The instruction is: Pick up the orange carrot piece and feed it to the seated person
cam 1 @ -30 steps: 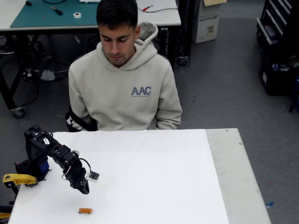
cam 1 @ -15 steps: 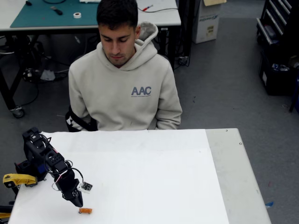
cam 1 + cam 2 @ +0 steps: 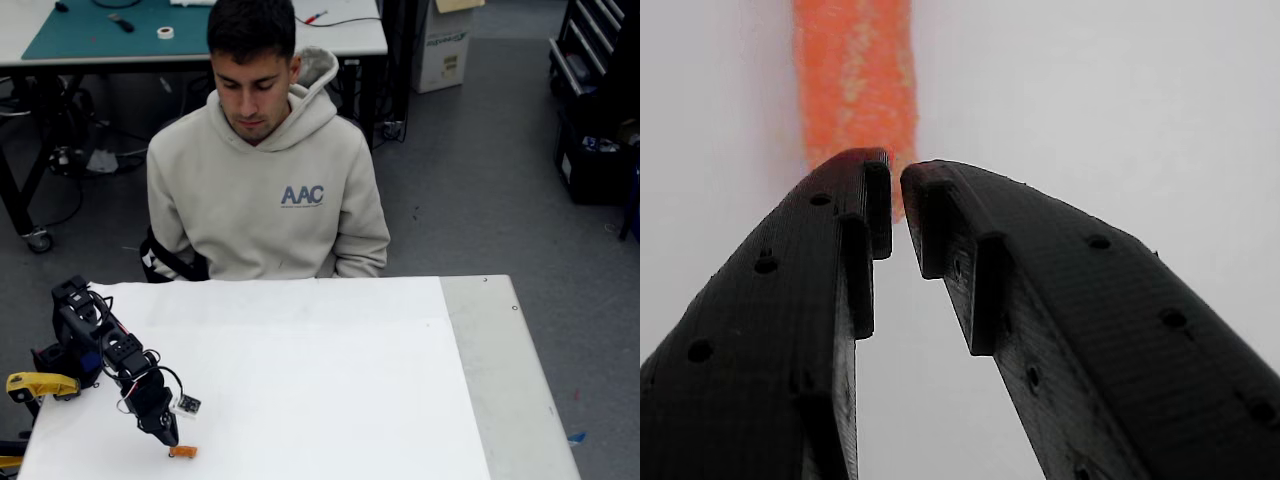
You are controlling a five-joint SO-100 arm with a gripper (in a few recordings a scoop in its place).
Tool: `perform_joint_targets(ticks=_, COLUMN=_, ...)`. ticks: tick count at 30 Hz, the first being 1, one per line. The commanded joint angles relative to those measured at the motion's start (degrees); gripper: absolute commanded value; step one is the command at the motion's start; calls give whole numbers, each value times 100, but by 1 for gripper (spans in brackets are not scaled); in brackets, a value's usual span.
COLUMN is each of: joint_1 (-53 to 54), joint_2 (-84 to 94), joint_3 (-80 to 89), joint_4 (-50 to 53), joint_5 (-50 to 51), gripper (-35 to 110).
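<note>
Task status: early stage, approach complete, grasp not yet made. In the fixed view the orange carrot piece (image 3: 183, 452) lies flat on the white table (image 3: 330, 390) near its front-left corner, at about 7 o'clock from the table centre, resting on the surface and not lifted. The gripper (image 3: 170, 437) points down at the table, its tips just beside the left end of the piece, at roughly 10 o'clock from it. In the wrist view the two black fingers (image 3: 790, 330) converge toward their tips, with only a narrow slit between them; the carrot piece lies beyond the tips at 12 o'clock and extends to the top edge of the picture, with its near end just behind the slit. Nothing sits between the finger pads: the fingers are nearly together and clamped on nothing. Contact between the tips and the near end of the piece cannot be confirmed from these views. The seated person (image 3: 265, 170) is behind the far edge of the table, at about 1 o'clock from the gripper and well apart from it, head bowed toward the table. Remaining steps, by judgement: widen the fingers enough to admit the piece, set them astride it, close on it, lift it clear, then carry it across the table toward the person. None of these is done yet.
</note>
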Motion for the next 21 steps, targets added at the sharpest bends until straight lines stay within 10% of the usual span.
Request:
perform_joint_targets(ticks=1, joint_1=-26, joint_2=185, joint_3=-316, joint_4=-44, joint_5=-70, gripper=-2)
perform_joint_targets(ticks=21, joint_1=-123, joint_2=237, joint_3=-308, joint_4=-44, joint_5=-149, gripper=26)
